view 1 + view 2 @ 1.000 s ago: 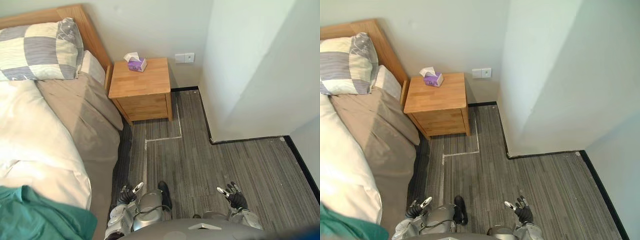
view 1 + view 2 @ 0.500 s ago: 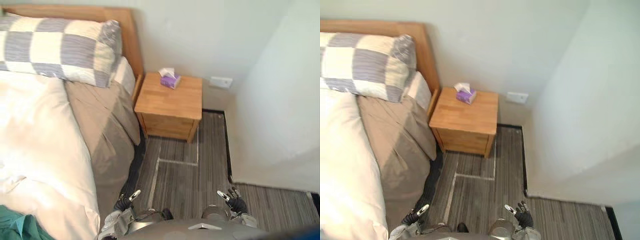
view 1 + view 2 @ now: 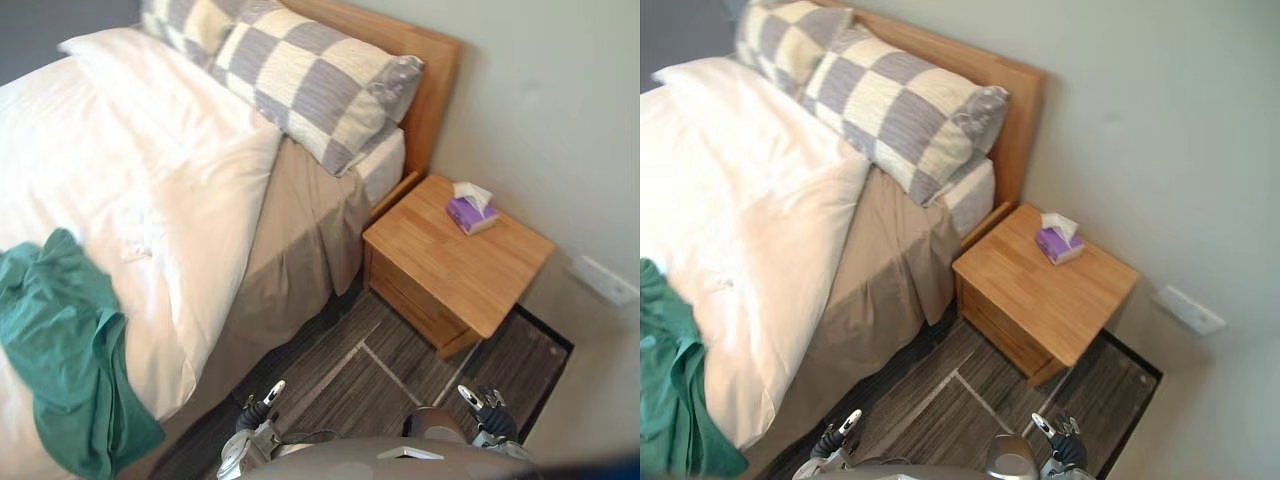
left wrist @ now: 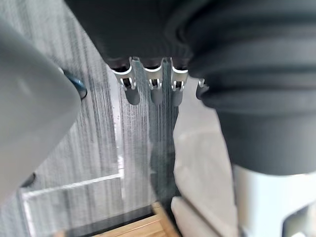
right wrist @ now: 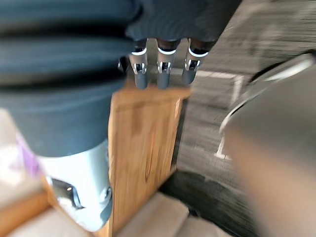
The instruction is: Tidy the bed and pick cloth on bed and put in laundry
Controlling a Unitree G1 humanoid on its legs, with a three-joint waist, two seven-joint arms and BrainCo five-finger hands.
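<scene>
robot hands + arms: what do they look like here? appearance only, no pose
The two match. Left robot hand: a row of slim silver fingers with dark rounded tips, coming out from under a dark ribbed cover that wraps the back of the hand and the wrist. Right robot hand: same build and colours. Past each cover is a smooth silver-grey arm shell.

Wooden nightstand (image 3: 455, 262) beside pale wall (image 3: 560, 100); grey striped floor (image 3: 318, 388) — white lines (image 3: 385, 362)
</scene>
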